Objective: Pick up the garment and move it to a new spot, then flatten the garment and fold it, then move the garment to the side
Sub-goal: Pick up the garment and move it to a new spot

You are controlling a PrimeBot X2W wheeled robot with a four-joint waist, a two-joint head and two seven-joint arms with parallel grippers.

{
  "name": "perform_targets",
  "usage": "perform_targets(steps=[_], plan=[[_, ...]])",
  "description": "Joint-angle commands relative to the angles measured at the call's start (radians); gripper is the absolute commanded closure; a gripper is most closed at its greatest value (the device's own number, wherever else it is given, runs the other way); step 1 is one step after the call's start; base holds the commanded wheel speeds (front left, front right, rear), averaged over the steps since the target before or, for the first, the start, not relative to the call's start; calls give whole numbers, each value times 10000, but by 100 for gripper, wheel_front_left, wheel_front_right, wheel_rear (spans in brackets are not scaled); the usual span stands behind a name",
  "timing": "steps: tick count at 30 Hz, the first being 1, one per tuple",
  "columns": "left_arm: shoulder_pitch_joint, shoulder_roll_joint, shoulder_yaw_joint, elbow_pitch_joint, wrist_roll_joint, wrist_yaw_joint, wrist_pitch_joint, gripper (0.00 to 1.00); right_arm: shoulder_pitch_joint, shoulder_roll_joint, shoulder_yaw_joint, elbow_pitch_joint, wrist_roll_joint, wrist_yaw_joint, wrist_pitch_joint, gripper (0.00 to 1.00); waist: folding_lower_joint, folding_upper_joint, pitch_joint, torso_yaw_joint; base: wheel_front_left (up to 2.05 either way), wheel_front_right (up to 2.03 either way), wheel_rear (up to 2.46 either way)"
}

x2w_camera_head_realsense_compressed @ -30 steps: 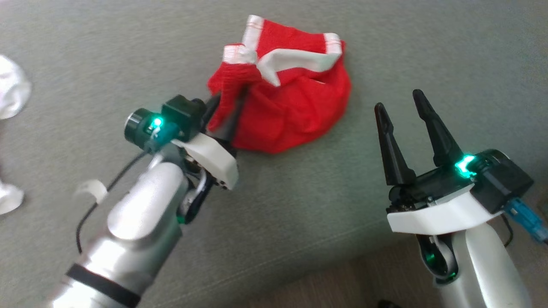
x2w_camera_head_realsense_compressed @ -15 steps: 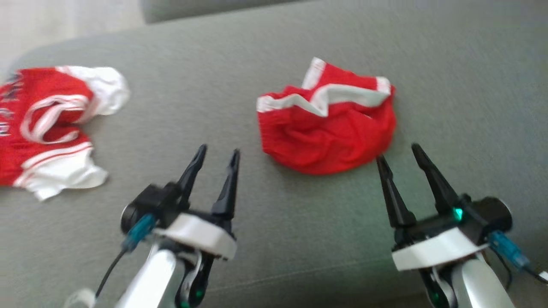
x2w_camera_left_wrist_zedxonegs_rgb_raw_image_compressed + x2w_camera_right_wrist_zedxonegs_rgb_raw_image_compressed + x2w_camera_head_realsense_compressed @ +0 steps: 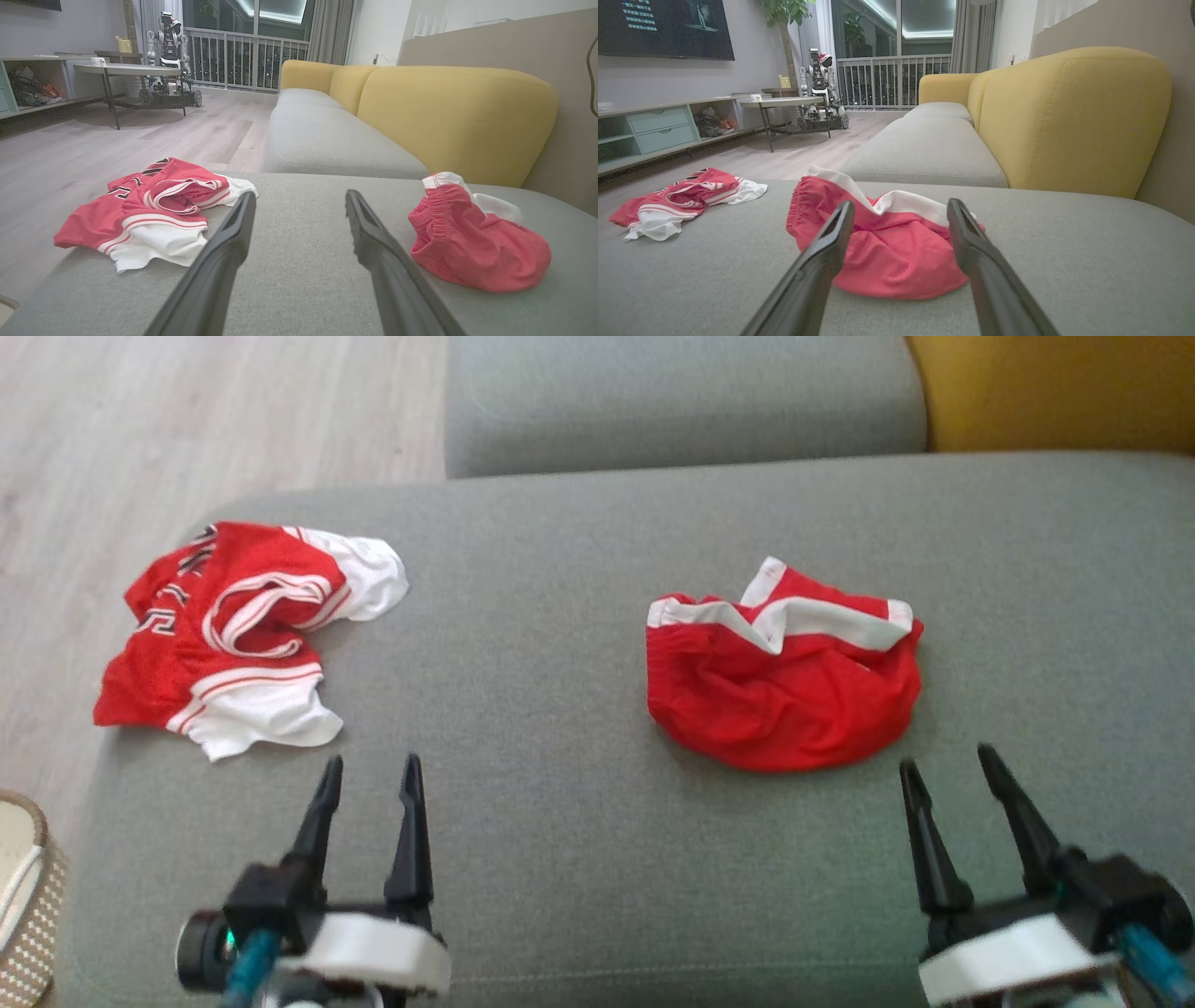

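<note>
**Red shorts lie crumpled on the sofa cushion; both pairs of fingers are empty**

You see the red shorts [image 3: 794, 709] lying in a crumpled heap on the grey sofa cushion [image 3: 560, 859]. They are in its right half, about midway between the front edge and the back edge. The white trim is turned up on the far side of the heap. The shorts are not flat and not folded.

The right fingers [image 3: 922, 845] stand near the front edge of the cushion, just in front of the shorts. They are spread wide and hold nothing, and their tips are close to the near side of the heap but do not touch it. In the right wrist view the shorts lie just beyond the two fingers.

The left fingers [image 3: 411, 840] stand near the front edge too, towards the left. They are well apart from the shorts, also spread and empty. In the left wrist view you see bare cushion between them.

A red and white jersey [image 3: 233, 635] lies crumpled at the left edge of the cushion. Behind the cushion are a second grey cushion [image 3: 681, 401] and a yellow backrest [image 3: 1055, 392]. A wooden floor [image 3: 187, 429] lies beyond the left edge.
</note>
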Motion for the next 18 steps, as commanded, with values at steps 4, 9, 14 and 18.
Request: perform_targets(steps=[4,9,14,18], plan=[[66,-126,472,-333,423,-143,-120,0,152,-66,89,-332,-40,-2,-24,0,0,-1,-227,139,0,0,0],[246,-222,601,-287,661,-345,-120,0,186,-66,140,-280,-93,-2,-24,0,0,-1,-271,160,0,0,0],[256,-275,633,-239,801,-494,-120,0,160,-66,156,-240,-99,-2,-24,0,0,-1,-316,193,0,0,0],[256,-298,662,-245,799,-558,-120,0,149,-66,198,-226,-95,-2,-24,0,0,-1,-321,185,0,0,0]])
